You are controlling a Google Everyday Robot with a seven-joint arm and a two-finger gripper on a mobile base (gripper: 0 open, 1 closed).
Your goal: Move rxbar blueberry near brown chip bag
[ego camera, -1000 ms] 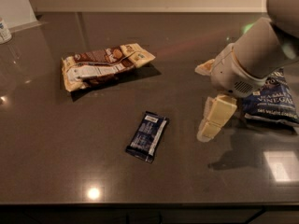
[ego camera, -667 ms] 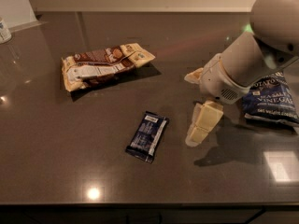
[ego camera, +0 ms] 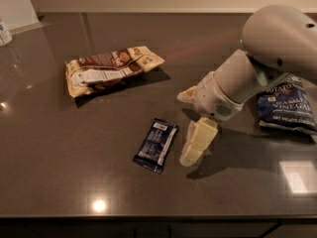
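The rxbar blueberry [ego camera: 156,145] is a small dark navy bar wrapper with a white label, lying flat on the dark countertop in the front middle. The brown chip bag [ego camera: 111,68] is a long crinkled tan and brown packet lying at the back left, well apart from the bar. My gripper [ego camera: 184,128] hangs low over the counter just right of the bar, open and empty. One cream finger [ego camera: 198,140] points down beside the bar's right edge, and the other finger [ego camera: 187,94] sits farther back. Neither touches the bar.
A blue-and-white chip bag [ego camera: 286,105] lies at the right, partly behind my arm [ego camera: 277,43]. A white-labelled container [ego camera: 4,32] stands at the far left edge. The counter's front edge [ego camera: 148,216] runs along the bottom.
My arm and gripper have moved left, from beside the blue chip bag to close beside the rxbar. The packets have not moved.
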